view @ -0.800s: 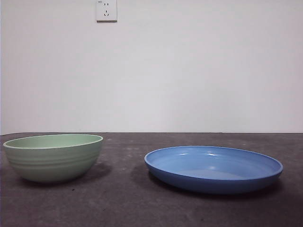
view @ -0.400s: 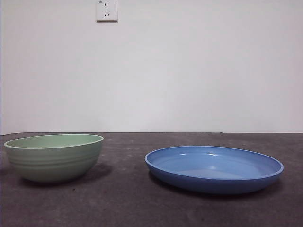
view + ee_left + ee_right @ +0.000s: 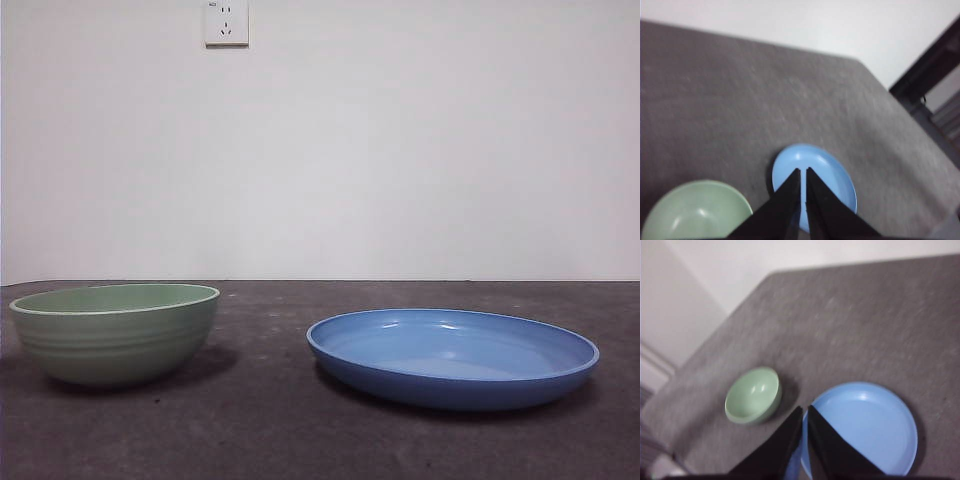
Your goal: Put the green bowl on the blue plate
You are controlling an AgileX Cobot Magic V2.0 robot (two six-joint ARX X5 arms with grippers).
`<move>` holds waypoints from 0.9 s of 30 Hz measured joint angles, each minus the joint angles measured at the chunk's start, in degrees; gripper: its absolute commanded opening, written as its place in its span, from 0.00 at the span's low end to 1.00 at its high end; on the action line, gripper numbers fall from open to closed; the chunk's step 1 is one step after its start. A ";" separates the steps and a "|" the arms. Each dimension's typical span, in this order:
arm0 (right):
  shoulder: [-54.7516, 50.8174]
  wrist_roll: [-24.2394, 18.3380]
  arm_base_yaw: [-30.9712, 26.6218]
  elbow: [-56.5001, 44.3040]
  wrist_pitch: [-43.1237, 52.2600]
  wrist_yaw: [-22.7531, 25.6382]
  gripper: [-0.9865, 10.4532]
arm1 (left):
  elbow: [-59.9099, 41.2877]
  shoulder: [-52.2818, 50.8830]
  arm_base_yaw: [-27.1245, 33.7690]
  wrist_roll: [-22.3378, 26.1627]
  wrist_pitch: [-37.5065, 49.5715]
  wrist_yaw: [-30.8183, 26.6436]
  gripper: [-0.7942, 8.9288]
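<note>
Both grippers are hanging high above the table, holding nothing: left gripper [image 3: 803, 172] and right gripper [image 3: 804, 410] each with jaws pressed together. Green bowl [image 3: 114, 333] is sitting upright at left, well apart from blue plate [image 3: 452, 357] at right. Bowl is looking rigid, glazed, probably slippery and breakable; pinching its rim seems best.
</note>
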 measured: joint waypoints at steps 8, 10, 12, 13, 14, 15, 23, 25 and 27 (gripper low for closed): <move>2.62 -5.88 1.16 -0.04 -4.46 -1.51 0.10 | 0.00 1.44 -2.16 2.62 -2.38 0.24 0.11; 2.54 -6.40 1.16 -0.04 -4.42 -1.53 0.10 | 0.00 1.46 -2.16 2.91 -2.38 0.24 0.11; 2.54 -6.82 1.16 -0.04 -4.42 -1.53 0.10 | 0.00 1.49 -2.16 3.13 -2.38 0.24 0.11; 2.54 -6.86 1.16 -0.04 -4.42 -1.53 0.10 | 0.00 1.49 -2.16 3.26 -2.38 0.24 0.11; 2.58 -6.86 1.16 -0.04 -4.42 -1.53 0.10 | 0.00 1.49 -2.16 3.37 -2.38 0.24 0.13; 2.60 -6.88 1.16 -0.04 -4.42 -1.51 0.11 | 0.00 1.49 -2.16 3.41 -2.38 0.24 0.18; 2.58 -7.21 1.16 -0.04 -4.39 -1.42 0.53 | 0.00 1.49 -2.16 3.50 -2.27 0.24 0.72; 2.58 -7.21 1.16 -0.04 -4.39 -1.40 0.54 | 0.00 1.49 -2.16 3.65 -1.66 0.24 0.73; 2.58 -7.21 1.16 -0.04 -4.39 -1.40 0.55 | 0.00 1.49 -2.16 3.69 -1.14 0.22 0.73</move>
